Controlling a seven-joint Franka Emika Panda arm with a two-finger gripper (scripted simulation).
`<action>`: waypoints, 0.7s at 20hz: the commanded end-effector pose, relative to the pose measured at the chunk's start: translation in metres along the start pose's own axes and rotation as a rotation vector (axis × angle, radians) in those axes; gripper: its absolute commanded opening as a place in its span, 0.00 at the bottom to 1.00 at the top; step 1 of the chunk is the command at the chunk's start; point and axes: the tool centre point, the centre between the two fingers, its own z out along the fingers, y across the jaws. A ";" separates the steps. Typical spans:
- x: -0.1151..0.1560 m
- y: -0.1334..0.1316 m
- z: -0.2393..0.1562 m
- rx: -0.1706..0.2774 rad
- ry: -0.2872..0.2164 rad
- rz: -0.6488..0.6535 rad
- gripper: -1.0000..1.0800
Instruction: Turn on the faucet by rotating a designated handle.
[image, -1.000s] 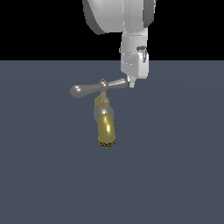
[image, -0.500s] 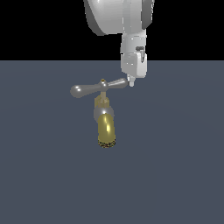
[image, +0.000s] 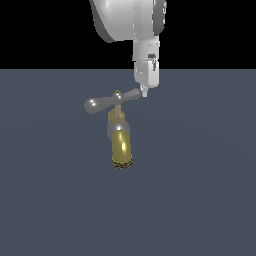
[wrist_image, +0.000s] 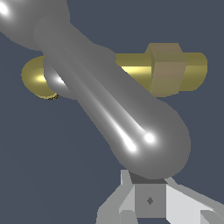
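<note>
Handle (image: 112, 101): 1 silver crossbar, tilted, atop the faucet (image: 120, 142) (brass spout, speckled mouth) mid-worktop (image: 200, 190). Gripper (image: 144, 93): white, at the tip of the arm on the exterior view's right; jaws' spread cannot be told.

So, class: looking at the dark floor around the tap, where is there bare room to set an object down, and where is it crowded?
Bare floor lies open on both sides of the faucet and in front of its spout mouth. It is crowded only at the handle, where the gripper sits at the arm tip on the exterior view's right.
</note>
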 end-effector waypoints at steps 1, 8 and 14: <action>0.035 0.015 -0.001 -0.006 0.013 -0.040 0.00; 0.053 0.035 -0.001 -0.007 0.013 -0.043 0.00; 0.047 0.032 -0.001 -0.004 0.000 -0.011 0.00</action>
